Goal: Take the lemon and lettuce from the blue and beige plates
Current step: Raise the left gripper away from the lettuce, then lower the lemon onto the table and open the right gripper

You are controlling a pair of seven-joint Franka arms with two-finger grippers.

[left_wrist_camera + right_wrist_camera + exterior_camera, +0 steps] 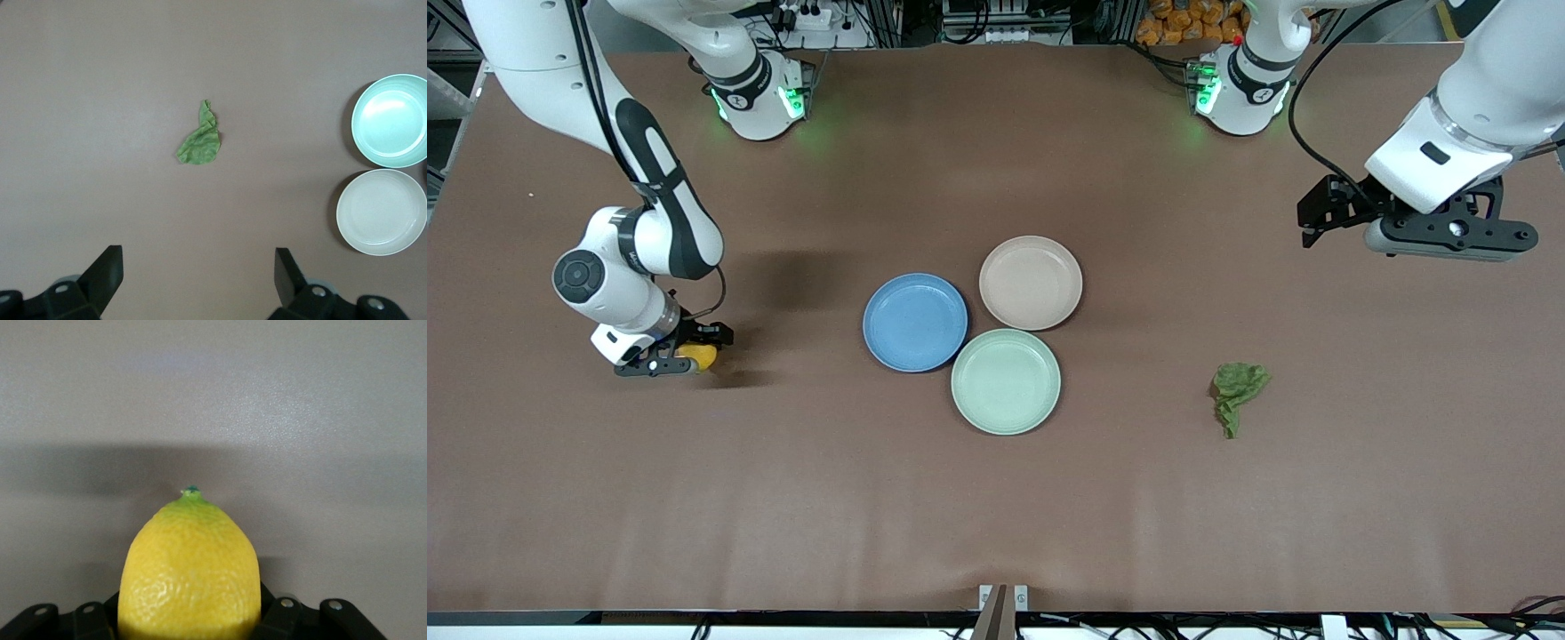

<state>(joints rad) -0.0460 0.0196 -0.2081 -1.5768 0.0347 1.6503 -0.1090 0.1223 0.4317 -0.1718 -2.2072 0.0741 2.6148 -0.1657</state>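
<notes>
The yellow lemon (pixel 699 356) sits between the jaws of my right gripper (pixel 680 363), which is opening around it, low at the table surface toward the right arm's end. In the right wrist view the lemon (pixel 190 573) fills the space between the fingers. The green wrinkly lettuce (pixel 1238 391) lies on the bare table toward the left arm's end; it also shows in the left wrist view (pixel 200 141). My left gripper (pixel 1310 222) hangs high over that end, open and holding nothing (pixel 197 259). The blue plate (pixel 915 322) and the beige plate (pixel 1031 283) stand bare at mid-table.
A mint-green plate (pixel 1006 381) touches the blue and beige ones and lies nearer to the front camera. The arm bases (pixel 760 98) stand along the table's edge farthest from the front camera. Brown cloth covers the table (pixel 996 516).
</notes>
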